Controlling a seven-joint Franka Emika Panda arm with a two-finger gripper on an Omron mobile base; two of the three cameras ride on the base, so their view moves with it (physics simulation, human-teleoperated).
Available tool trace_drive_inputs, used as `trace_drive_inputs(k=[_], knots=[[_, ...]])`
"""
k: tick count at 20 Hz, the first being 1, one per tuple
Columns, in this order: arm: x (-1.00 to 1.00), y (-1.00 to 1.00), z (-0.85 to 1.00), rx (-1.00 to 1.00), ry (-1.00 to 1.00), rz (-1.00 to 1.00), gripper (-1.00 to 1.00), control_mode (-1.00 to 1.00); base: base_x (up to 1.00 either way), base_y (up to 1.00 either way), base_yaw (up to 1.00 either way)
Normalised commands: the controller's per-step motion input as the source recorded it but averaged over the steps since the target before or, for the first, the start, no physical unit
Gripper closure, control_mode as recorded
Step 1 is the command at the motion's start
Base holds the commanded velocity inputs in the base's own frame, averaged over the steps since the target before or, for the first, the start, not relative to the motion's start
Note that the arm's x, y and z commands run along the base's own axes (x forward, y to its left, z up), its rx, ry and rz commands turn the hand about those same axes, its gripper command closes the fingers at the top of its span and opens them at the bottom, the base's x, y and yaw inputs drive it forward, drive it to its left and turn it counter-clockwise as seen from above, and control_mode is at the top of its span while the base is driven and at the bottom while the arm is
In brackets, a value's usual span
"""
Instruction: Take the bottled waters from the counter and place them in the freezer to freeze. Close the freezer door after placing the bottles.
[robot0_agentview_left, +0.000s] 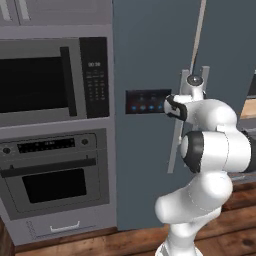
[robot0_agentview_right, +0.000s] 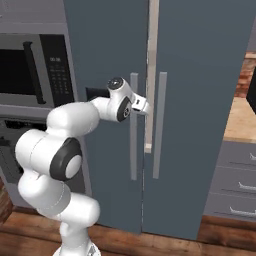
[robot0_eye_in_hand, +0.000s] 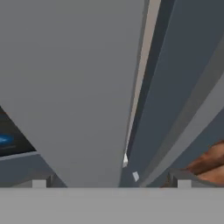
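- The freezer door (robot0_agentview_right: 107, 60) stands just ajar, leaving a narrow pale gap (robot0_agentview_right: 150, 75) no gripper could enter.
- Two vertical silver handles (robot0_agentview_right: 133, 125) flank that gap closely.
- The gripper (robot0_agentview_right: 145, 107) sits against the left handle.
- The built-in oven (robot0_agentview_left: 52, 175) and microwave (robot0_agentview_left: 50, 80) wall off the left side.

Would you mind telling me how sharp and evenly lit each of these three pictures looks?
Left base view: soft, even light, no hard shadows; the freezer door is flat slate-blue, its display dotted with blurry blue lights. Right base view: likewise even, edges slightly fuzzy, a pale strip where the door stands ajar. Hand view: very close, the silver handle a broad smeared grey band, with little detail.
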Motion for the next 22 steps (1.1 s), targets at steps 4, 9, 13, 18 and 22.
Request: trace_drive_inputs(k=[4, 9, 13, 18, 22], knots=[[0.6, -0.01, 0.01, 0.0, -0.13, 0.01, -1.0, -1.0, 0.0, 0.0, 0.0], [0.66, -0.03, 0.0, 0.0, -0.13, 0.02, -1.0, -1.0, 0.0, 0.0, 0.0], [0.44, -0.03, 0.03, 0.0, -0.09, 0.0, -1.0, -1.0, 0.0, 0.0, 0.0], [0.56, 0.0, 0.08, 0.0, -0.02, 0.01, -1.0, -1.0, 0.0, 0.0, 0.0], [0.71, -0.04, 0.07, 0.03, 0.0, 0.04, -1.0, -1.0, 0.0, 0.0, 0.0]])
